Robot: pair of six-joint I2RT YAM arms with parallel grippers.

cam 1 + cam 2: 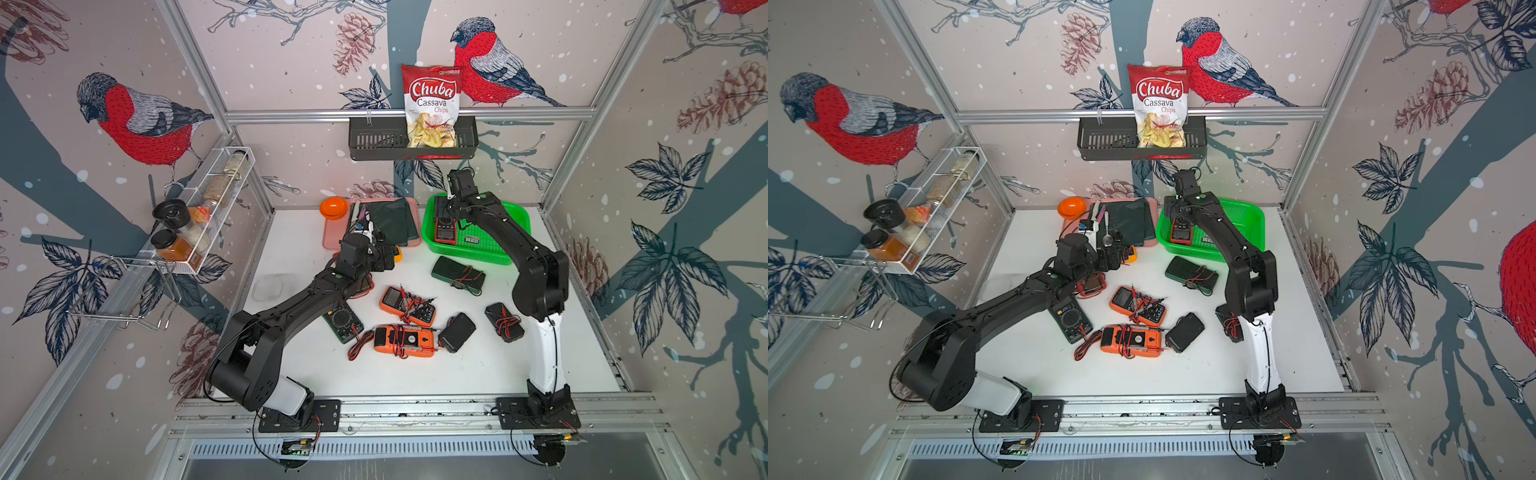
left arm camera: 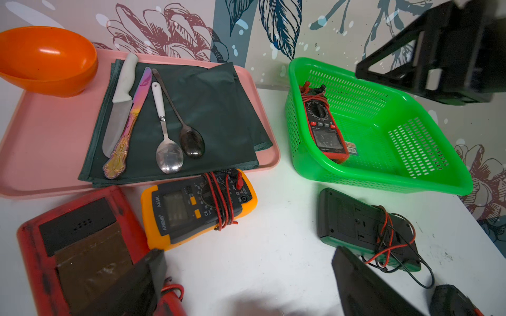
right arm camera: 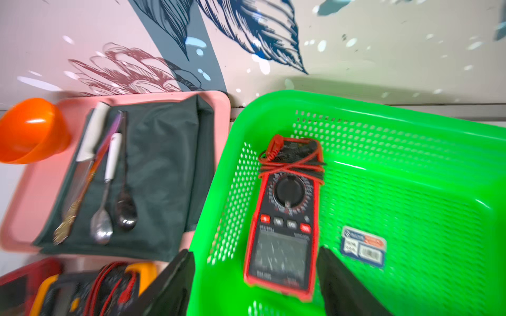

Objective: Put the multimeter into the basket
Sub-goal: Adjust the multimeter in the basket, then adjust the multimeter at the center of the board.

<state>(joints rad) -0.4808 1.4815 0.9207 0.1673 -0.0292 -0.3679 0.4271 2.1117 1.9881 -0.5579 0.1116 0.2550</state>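
Nothing fancy: a white bench (image 1: 478,374) is seen, with a pink tray (image 1: 332,232) and green basket (image 1: 478,253) parked upper-middle and loose multimeters (image 1: 405,340) scattered mid-frame.

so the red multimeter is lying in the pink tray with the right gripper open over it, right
No: the red multimeter lies in the green basket, not the pink tray beside it, as the right wrist view shows. The right gripper is open over it, as you said.
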